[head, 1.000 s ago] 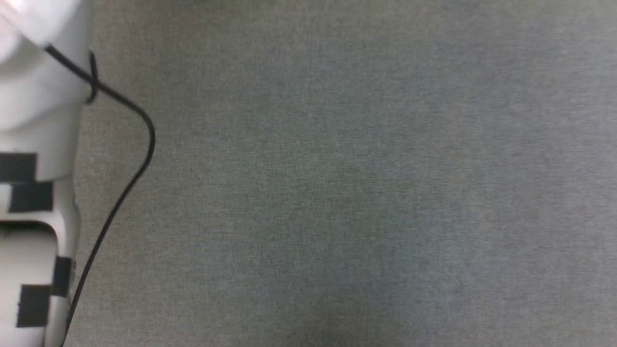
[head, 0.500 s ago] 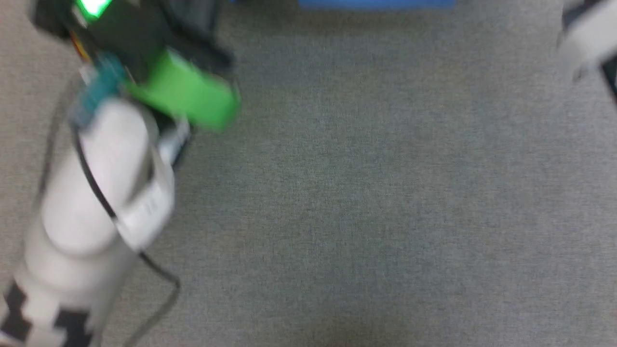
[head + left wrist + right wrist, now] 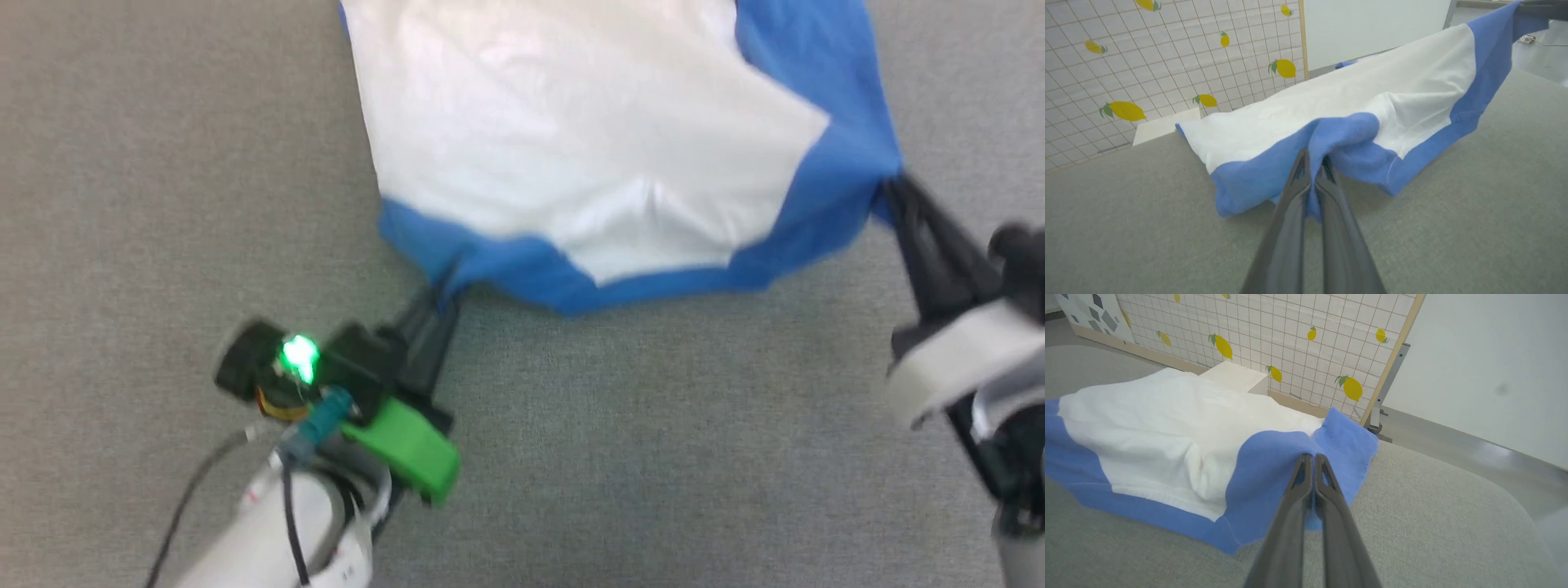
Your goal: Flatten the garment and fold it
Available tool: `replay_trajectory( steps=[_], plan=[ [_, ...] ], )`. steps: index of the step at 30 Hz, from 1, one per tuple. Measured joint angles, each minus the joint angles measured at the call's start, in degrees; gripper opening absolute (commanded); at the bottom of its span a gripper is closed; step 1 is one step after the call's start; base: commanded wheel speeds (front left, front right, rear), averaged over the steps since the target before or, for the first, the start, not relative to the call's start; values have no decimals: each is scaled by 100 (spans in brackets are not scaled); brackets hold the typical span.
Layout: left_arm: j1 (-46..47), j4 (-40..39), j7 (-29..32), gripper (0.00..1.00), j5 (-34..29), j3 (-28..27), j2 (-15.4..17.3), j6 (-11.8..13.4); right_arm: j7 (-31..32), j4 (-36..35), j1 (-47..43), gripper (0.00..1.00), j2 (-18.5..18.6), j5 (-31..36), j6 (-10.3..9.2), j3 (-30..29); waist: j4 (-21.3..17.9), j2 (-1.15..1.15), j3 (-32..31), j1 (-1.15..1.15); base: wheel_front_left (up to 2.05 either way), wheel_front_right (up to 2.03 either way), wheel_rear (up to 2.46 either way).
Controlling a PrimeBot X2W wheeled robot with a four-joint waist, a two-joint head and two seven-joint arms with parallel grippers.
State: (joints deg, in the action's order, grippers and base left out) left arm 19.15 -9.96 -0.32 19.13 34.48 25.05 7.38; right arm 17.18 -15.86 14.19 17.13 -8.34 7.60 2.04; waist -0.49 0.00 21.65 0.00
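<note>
**Swung onto the garment, pinched at two blue corners**

Swung off a bare grey surface within the last second and took in both arms and the garment [image 3: 571, 139]. Could not tell from that shift of the head view whether the cloth itself had moved.

Showed a grey cloth-covered tabletop [image 3: 163, 122] under everything, rounded at one corner in the right wrist view. Showed a gridded screen [image 3: 1147, 61] printed with yellow lemons standing beyond it, with a pale box [image 3: 1237, 377] at its foot.

Found the garment toward the far side of the tabletop, white in the middle and blue along the near edge and the right side. Held that near edge raised off the surface and drawn between two grips, with the far-left part lying on the grey cloth.

Kept the left pincer [image 3: 445, 286] clamped on a bunched blue fold at the near-left corner, cloth squeezed between the dark fingers. Kept the right pincer [image 3: 896, 186] clamped likewise on blue cloth at the right corner, fingers together.

Carried a small glowing green light [image 3: 298, 355] and a green block [image 3: 408, 449] on the left wrist.
</note>
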Motion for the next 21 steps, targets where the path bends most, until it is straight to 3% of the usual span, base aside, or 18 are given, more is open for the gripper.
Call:
replay_trajectory(
  steps=[9,21],
  plan=[
    [-972,176,417,0,449,201,145,59,-3,-48,-1329,0,-313,100,0,-143,-7,0,-548,0,0,0,0],
    [-1953,-76,996,0,940,320,370,331,-65,-223,-2607,0,-954,229,0,-327,-66,0,-1136,0,0,0,0]
  ],
)
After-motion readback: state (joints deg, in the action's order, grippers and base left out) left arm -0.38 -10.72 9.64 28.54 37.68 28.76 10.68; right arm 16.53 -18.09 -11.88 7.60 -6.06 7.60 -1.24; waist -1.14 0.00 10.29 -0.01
